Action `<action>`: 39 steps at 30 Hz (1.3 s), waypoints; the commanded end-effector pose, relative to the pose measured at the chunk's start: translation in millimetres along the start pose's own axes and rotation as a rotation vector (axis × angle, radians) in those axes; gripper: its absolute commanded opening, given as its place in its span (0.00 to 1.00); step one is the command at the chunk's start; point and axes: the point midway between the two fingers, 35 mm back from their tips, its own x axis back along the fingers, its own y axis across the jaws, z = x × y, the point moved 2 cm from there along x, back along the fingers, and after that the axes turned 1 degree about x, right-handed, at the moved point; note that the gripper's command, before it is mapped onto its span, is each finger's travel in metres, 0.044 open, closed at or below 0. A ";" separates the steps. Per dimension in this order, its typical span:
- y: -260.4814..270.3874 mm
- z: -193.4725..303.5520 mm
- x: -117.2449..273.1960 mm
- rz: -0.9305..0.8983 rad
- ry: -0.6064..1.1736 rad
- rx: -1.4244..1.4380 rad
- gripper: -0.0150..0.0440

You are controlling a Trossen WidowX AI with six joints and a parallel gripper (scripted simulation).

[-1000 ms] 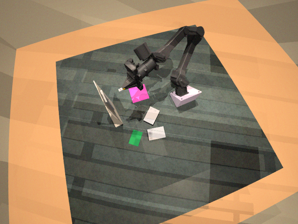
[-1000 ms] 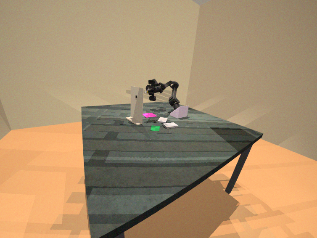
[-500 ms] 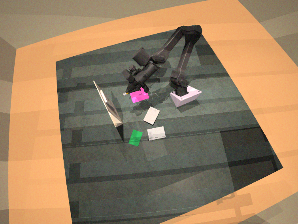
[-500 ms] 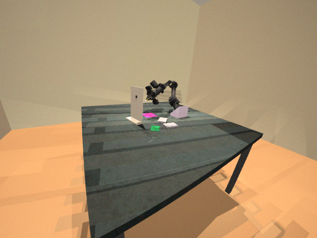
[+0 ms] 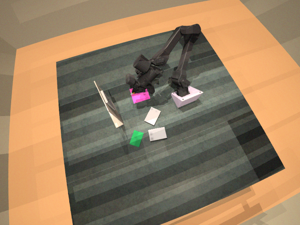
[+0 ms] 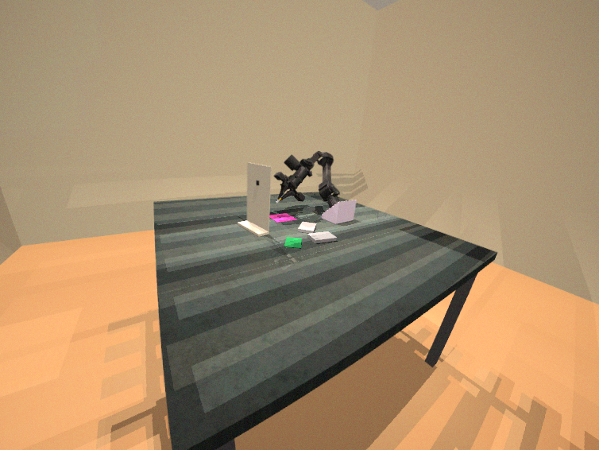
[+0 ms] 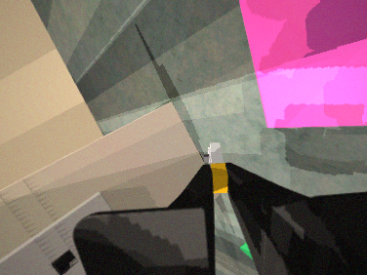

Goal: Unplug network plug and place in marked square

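Wrist: plug (image 7: 218,171) in tool (image 7: 221,181)

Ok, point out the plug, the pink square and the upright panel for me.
plug (image 7: 218,171): wrist view, on its yellow body between the fingers.
pink square (image 5: 141,97): top view, on its uncovered lower half.
upright panel (image 6: 258,193): exterior view, on the middle of its pale face.

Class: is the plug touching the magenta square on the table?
Apart. In the exterior view the plug, shut in the pincer, hangs above the magenta square.
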 end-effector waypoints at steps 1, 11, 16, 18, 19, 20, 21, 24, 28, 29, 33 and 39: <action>-10.8 -7.6 -0.5 0.052 -0.094 -0.035 0.25; -29.5 -28.7 4.2 0.120 -0.326 -0.098 0.25; -30.5 -30.1 4.8 0.122 -0.342 -0.102 0.25; -30.9 -30.1 4.2 0.122 -0.342 -0.102 0.25; -31.5 -30.2 3.3 0.123 -0.341 -0.102 0.25; -32.2 -30.2 2.3 0.123 -0.341 -0.102 0.25; -32.9 -30.3 1.4 0.124 -0.341 -0.103 0.25; -35.1 -30.5 -1.5 0.125 -0.340 -0.103 0.25; -37.9 -30.9 -5.3 0.127 -0.339 -0.104 0.25; -38.7 -31.0 -6.2 0.127 -0.339 -0.104 0.25; -41.6 -31.5 -9.7 0.128 -0.338 -0.105 0.25; -46.0 -32.6 -14.8 0.129 -0.338 -0.105 0.25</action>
